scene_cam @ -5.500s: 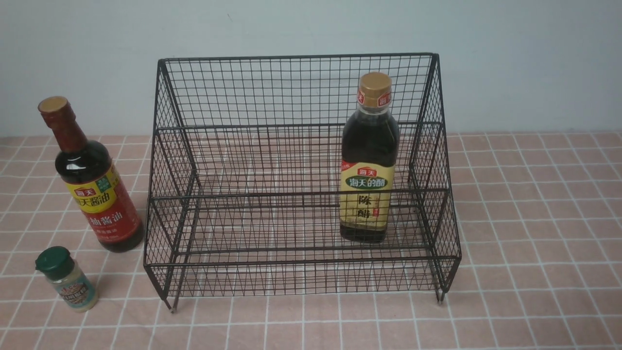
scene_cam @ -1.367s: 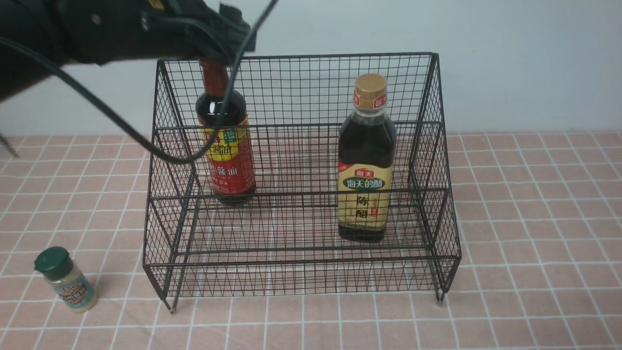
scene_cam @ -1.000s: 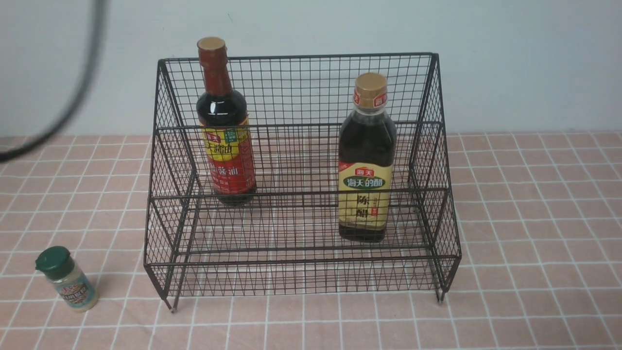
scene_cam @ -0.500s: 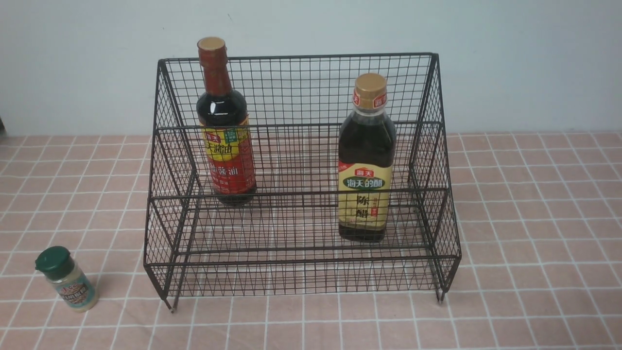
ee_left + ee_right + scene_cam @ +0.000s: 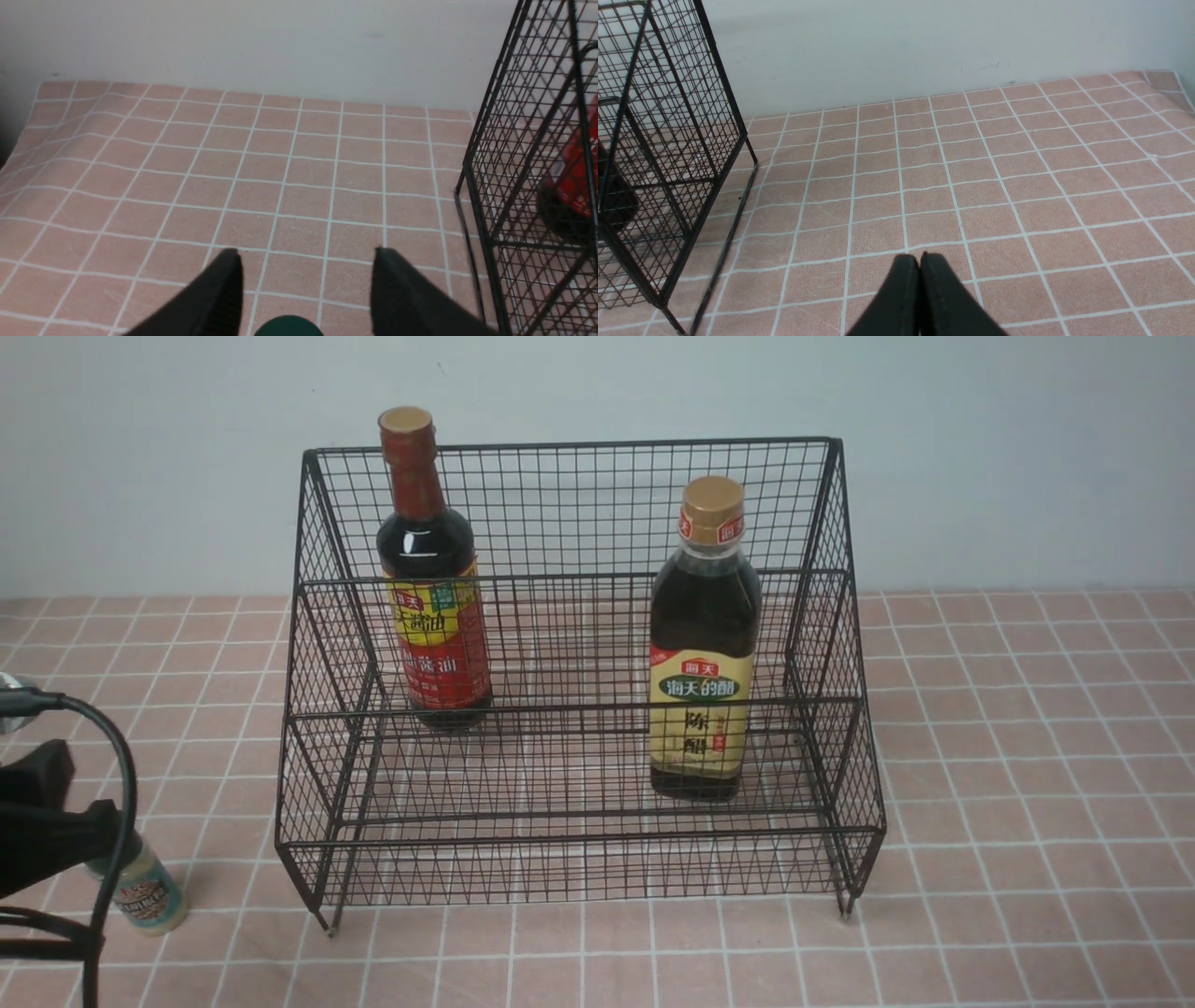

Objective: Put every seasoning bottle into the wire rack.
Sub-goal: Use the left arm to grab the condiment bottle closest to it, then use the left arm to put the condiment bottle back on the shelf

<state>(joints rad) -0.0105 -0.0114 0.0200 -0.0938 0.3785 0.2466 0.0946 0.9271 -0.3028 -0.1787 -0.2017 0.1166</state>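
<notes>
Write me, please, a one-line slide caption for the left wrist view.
Left gripper, open, aligned with the green-capped shaker jar, beside the wire rack holding the red-labelled bottle.

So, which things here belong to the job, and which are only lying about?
Job: wire rack; red-label bottle, upper tier; beige-label bottle, lower tier; green-capped jar, outside the rack; left tool, open at it.
Not the job: tiled table cover; wall; black cable.

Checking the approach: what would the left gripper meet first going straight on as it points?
Likely the green-capped shaker jar, whose cap sits between the left gripper's open jaws, though depth is unclear. Past it lies only tiled tabletop; the wire rack stands aside.
</notes>
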